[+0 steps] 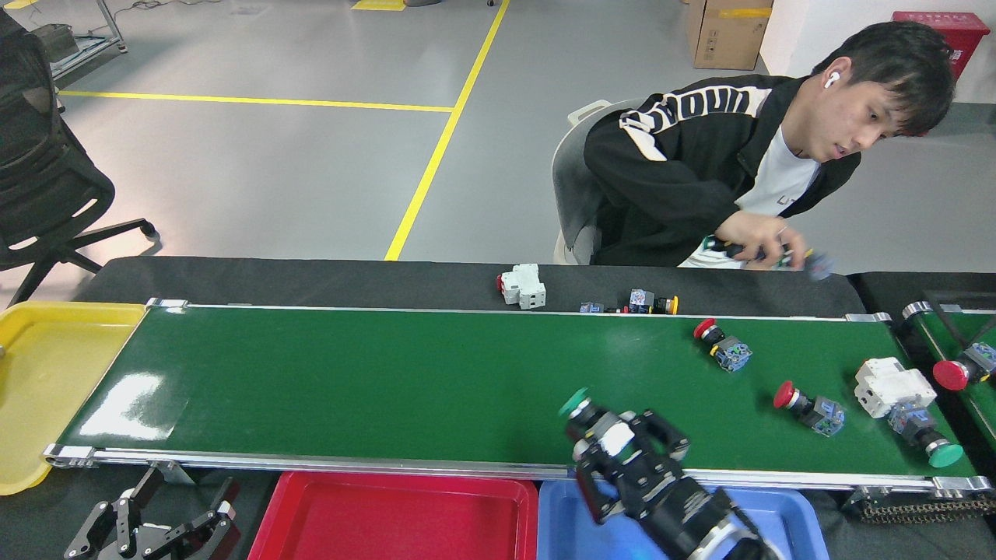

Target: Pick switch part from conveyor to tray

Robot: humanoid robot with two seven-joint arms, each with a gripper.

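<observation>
My right gripper point(622, 451) is shut on a green-capped switch part point(585, 412). It holds the part over the conveyor's point(350, 381) front rail, just above the blue tray point(572, 517). On the belt's right end lie two red-capped switch parts point(720, 345) point(809, 406) and another green-capped one point(924, 437). At the bottom left, below the belt, my left gripper point(183, 509) is open and holds nothing.
A red tray point(389, 517) sits beside the blue one and a yellow tray point(47, 373) lies at the belt's left end. A white breaker point(893, 381) lies on the belt. Another breaker point(523, 286) and small parts point(650, 302) rest behind it. A person's hand point(759, 237) holds parts at the far right.
</observation>
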